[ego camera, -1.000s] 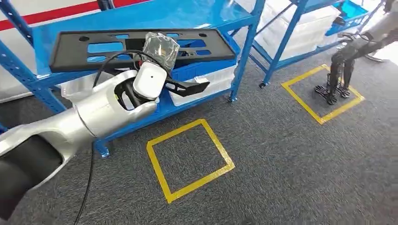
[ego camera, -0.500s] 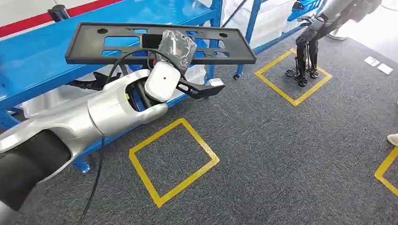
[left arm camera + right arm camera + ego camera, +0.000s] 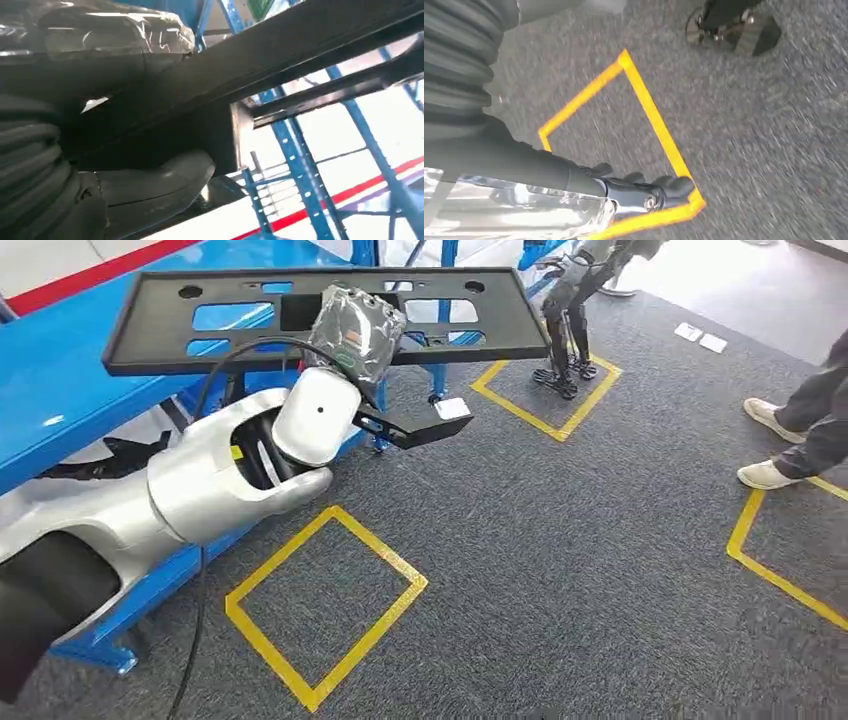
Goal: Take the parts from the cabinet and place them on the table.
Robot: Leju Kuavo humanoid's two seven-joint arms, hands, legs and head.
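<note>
A long black plastic panel (image 3: 230, 320) with several cut-outs is held level in the air, away from the blue cabinet shelf (image 3: 50, 390). My left hand (image 3: 355, 328), wrapped in clear film, grips its near edge around the middle. In the left wrist view the panel (image 3: 280, 55) runs across above the thick thumb (image 3: 160, 175), which presses up under it. My right hand (image 3: 639, 187) hangs over the grey carpet with its dark fingers stretched out and nothing in them.
A yellow taped square (image 3: 325, 605) marks the carpet in front of me, with others farther right. Another robot's legs (image 3: 565, 320) stand in one square. A person's shoes (image 3: 770, 475) are at the right edge. A black part (image 3: 130, 452) lies on the lower shelf.
The whole view has swung to the right, so the cabinet slid off to the left. The panel stays in my left hand and now hangs beyond the shelf; a person's feet have come into view.
</note>
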